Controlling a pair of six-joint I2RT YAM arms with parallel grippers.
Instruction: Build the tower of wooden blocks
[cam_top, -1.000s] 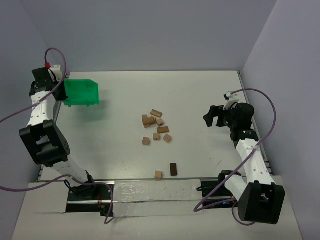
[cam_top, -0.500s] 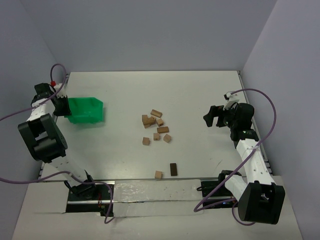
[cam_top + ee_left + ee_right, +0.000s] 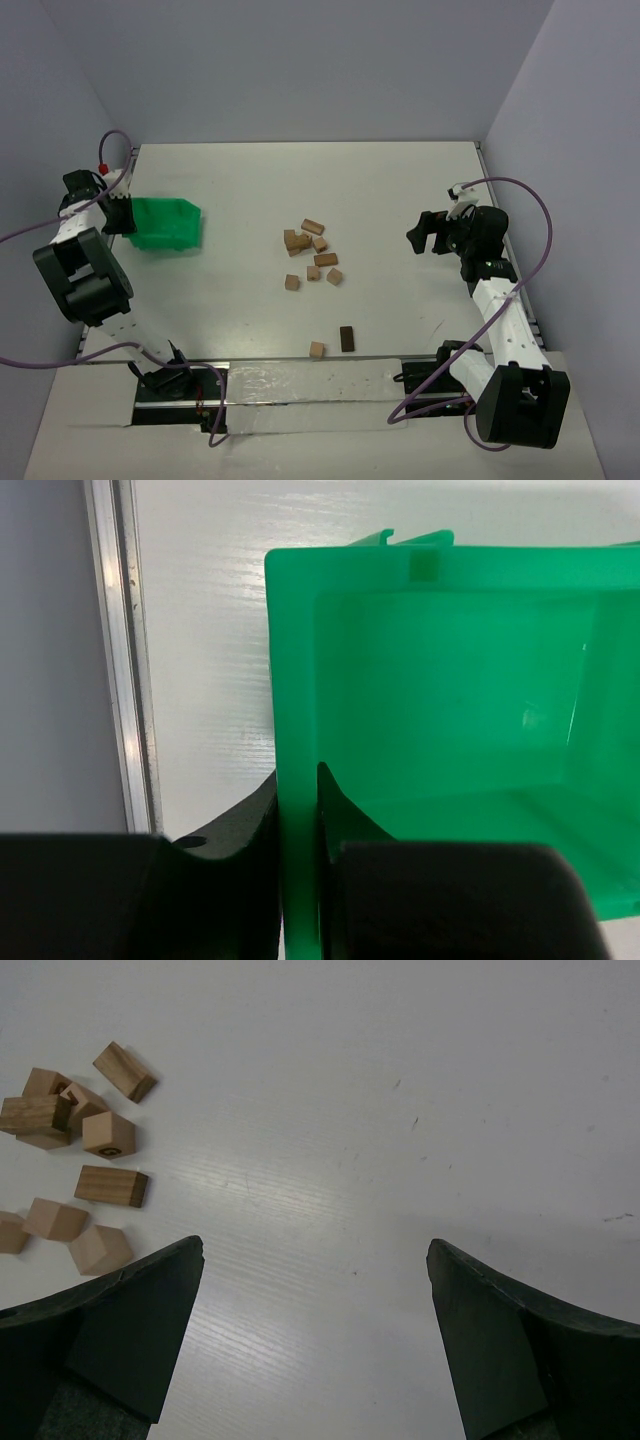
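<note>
Rectangular tan wood blocks lie scattered on smooth white table

A green bin of translucent plastic stands upright, open side up, on the white table. It is near the table's left edge, closer to the far-left corner than to the near one. A metal rail runs along that edge, and a strip of bare tabletop separates it from the bin's wall. A shiny silver strip lines the near edge. Pale grey walls enclose the table.
</note>
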